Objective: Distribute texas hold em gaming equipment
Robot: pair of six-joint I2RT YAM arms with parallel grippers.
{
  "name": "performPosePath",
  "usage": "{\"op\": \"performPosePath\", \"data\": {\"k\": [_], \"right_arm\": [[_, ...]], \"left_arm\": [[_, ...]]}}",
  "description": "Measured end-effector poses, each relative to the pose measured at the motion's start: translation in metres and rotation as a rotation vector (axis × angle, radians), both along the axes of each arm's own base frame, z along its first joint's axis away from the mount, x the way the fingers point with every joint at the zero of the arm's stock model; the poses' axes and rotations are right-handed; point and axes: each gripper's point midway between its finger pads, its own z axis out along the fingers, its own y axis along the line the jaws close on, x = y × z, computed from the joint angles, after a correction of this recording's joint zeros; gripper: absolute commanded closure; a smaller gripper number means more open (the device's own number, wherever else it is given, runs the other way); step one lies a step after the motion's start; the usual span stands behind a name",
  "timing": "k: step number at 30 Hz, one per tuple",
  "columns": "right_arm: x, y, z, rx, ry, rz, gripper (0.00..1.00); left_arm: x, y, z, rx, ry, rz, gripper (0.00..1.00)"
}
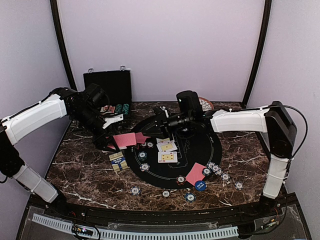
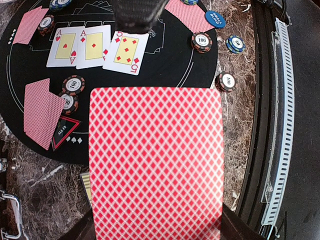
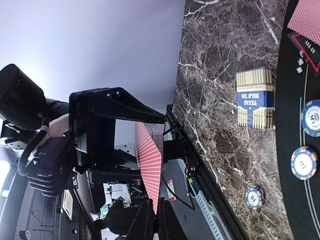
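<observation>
My left gripper (image 1: 111,131) holds a red-backed card (image 1: 125,139) above the mat's left edge. The card fills the left wrist view (image 2: 156,165), spanning between the fingers. My right gripper (image 1: 151,129) has its fingers close together and empty. Its tip (image 2: 136,20) is apart from the held card's far edge. In the right wrist view the card (image 3: 150,160) is nearly edge-on, its corner in line with that gripper (image 3: 156,215). Three face-up cards (image 2: 95,47) lie on the black mat (image 1: 200,150). Face-down cards (image 2: 42,112) and striped chips (image 2: 201,41) lie around.
A black hinged case (image 1: 107,85) stands open at the back left. A patterned plate (image 1: 206,104) sits behind the right arm. A blue and cream card box (image 1: 117,161) lies left of the mat, also in the right wrist view (image 3: 255,97). A blue button (image 1: 200,185) lies near the front.
</observation>
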Motion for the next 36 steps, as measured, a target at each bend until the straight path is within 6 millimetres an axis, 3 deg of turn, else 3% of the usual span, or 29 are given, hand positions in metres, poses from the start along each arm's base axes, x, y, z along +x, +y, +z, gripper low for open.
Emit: {"op": "performPosePath", "data": {"k": [2, 5, 11, 17, 20, 28, 32, 36], "right_arm": [[0.002, -0.004, 0.001, -0.002, -0.002, -0.007, 0.58], [0.003, -0.005, 0.003, 0.001, -0.016, -0.01, 0.51], [-0.006, 0.0, 0.001, -0.002, -0.016, 0.011, 0.5], [-0.025, 0.024, -0.011, -0.01, -0.001, 0.073, 0.51], [-0.03, 0.032, -0.02, -0.018, 0.019, 0.089, 0.56], [-0.027, 0.042, -0.016, 0.016, 0.043, 0.094, 0.91], [-0.025, 0.042, -0.012, 0.033, 0.039, 0.093, 0.99], [-0.023, 0.038, -0.013, 0.037, 0.035, 0.091, 1.0]], "left_arm": [[0.0, 0.0, 0.0, 0.0, 0.001, 0.0, 1.0], [0.0, 0.0, 0.0, 0.0, 0.0, 0.0, 1.0], [0.0, 0.0, 0.0, 0.0, 0.0, 0.0, 1.0], [0.0, 0.0, 0.0, 0.0, 0.0, 0.0, 1.0], [0.0, 0.0, 0.0, 0.0, 0.0, 0.0, 1.0], [0.0, 0.0, 0.0, 0.0, 0.0, 0.0, 1.0], [0.0, 0.0, 0.0, 0.001, 0.0, 0.0, 1.0], [0.0, 0.0, -0.001, 0.002, 0.0, 0.001, 1.0]]}}
